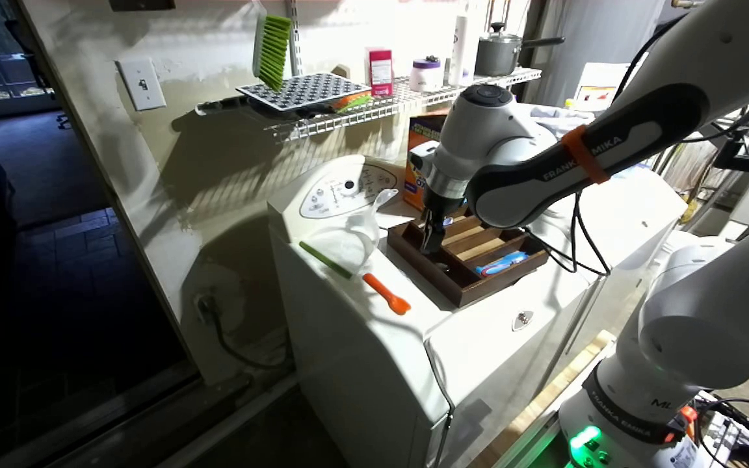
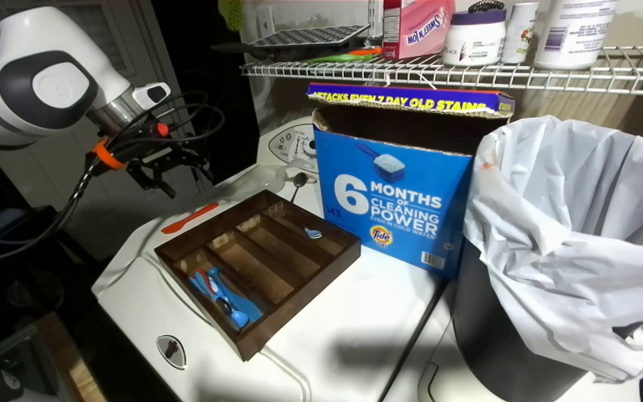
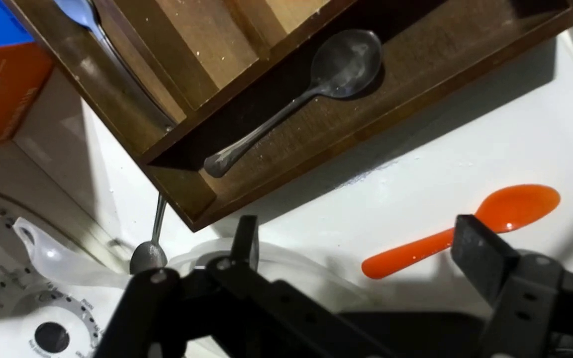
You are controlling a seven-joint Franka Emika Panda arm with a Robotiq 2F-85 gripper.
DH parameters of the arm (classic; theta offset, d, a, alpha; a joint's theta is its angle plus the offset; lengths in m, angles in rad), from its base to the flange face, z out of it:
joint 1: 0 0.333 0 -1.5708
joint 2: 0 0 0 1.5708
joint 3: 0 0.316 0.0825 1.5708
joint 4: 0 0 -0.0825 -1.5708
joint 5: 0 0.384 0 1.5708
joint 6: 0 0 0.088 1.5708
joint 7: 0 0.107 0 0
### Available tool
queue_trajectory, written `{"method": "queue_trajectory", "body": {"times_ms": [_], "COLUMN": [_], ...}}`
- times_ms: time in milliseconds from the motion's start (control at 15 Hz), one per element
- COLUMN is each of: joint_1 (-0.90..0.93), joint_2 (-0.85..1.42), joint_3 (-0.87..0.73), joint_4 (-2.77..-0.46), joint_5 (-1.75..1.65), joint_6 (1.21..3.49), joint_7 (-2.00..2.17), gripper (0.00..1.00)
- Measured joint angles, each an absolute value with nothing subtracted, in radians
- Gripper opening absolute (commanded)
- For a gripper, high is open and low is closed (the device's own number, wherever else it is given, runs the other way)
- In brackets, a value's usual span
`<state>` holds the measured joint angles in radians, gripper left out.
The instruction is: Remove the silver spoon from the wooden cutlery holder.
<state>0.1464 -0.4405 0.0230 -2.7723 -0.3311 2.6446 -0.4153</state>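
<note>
Fingers hung wide apart above the bench, silver spoon lay in the wooden cutlery holder — crosswise side compartment, second metal spoon poked out past a holder corner, orange spoon lay on the bench, blue utensils sat in another compartment.

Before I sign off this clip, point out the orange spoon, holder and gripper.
Orange spoon [image 3: 518, 207]: wrist view, on its bowl.
Holder [image 2: 300, 301]: in an exterior view, on its outer wall.
Gripper [image 3: 356, 239]: wrist view, midway between its open fingertips.

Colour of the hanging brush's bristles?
Green. The bristles show best in an exterior view.
</note>
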Motion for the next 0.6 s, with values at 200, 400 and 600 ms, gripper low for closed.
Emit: {"method": "queue_trajectory", "body": {"times_ms": [200,400,600], "joint_1": [0.148,0.147,0.146], "joint_2": [-0.391,-0.354,-0.324], "joint_3": [-0.016,-0.044,-0.058], "joint_4": [-2.772,-2.772,-2.772], "joint_5": [-0.322,-0.322,-0.322], "joint_6": [2.635,2.635,2.635], "joint_7": [-0.457,-0.509,-0.561], "gripper": [1.00,1.00,1.00]}}
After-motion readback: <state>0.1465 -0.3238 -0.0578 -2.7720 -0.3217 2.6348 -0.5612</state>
